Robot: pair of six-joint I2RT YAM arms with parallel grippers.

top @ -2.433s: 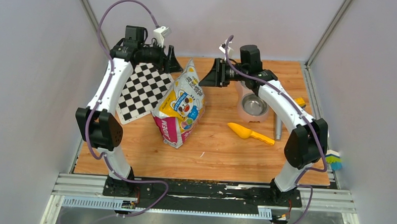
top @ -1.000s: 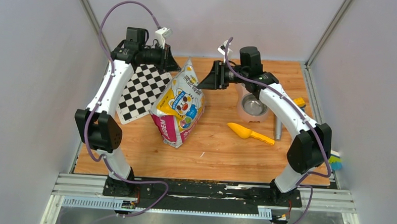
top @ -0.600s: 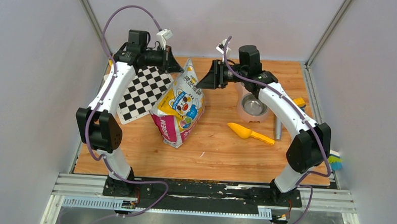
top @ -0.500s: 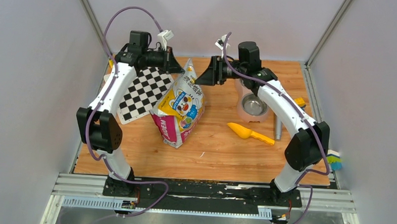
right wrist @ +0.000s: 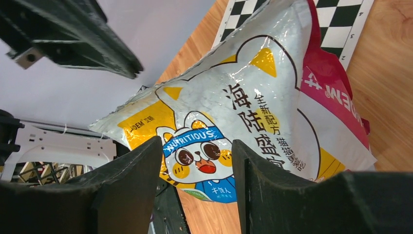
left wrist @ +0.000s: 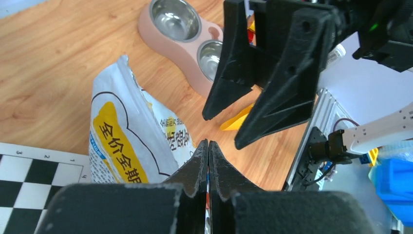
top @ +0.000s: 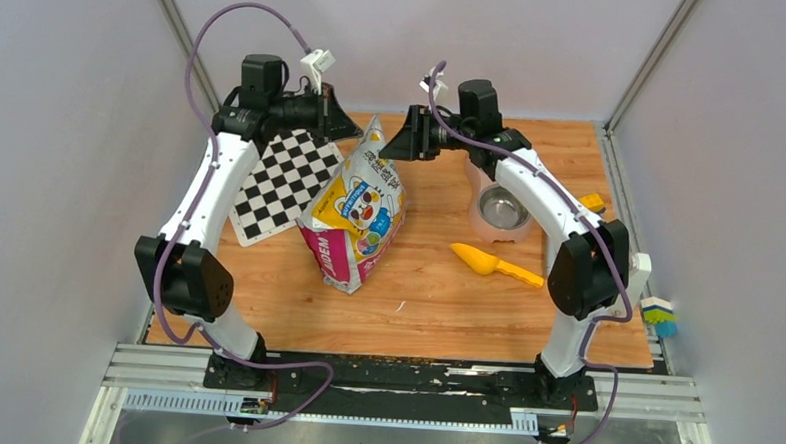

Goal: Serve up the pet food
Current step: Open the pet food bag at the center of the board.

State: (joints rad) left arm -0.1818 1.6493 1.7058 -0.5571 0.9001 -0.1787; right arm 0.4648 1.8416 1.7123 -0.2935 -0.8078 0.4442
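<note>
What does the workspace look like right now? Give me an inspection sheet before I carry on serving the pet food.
Surface: light wooden tabletop; no loose pellets seen.
Job's things: brown pet food kibble: nothing seen. Glossy white-yellow-pink cat bag stands propped, with a ragged top edge.
Clutter: pink double feeder, both steel bowls empty; yellow plastic scoop lying apart from it; black-and-white checkerboard sheet left of the bag.
Grippers: left gripper shut at the bag's top edge, grip on it unclear; right gripper open, holding nothing.
Cables: purple cables loop over both arms; no snag seen.
Surroundings: pale enclosure walls; metal rail at the near edge.
</note>
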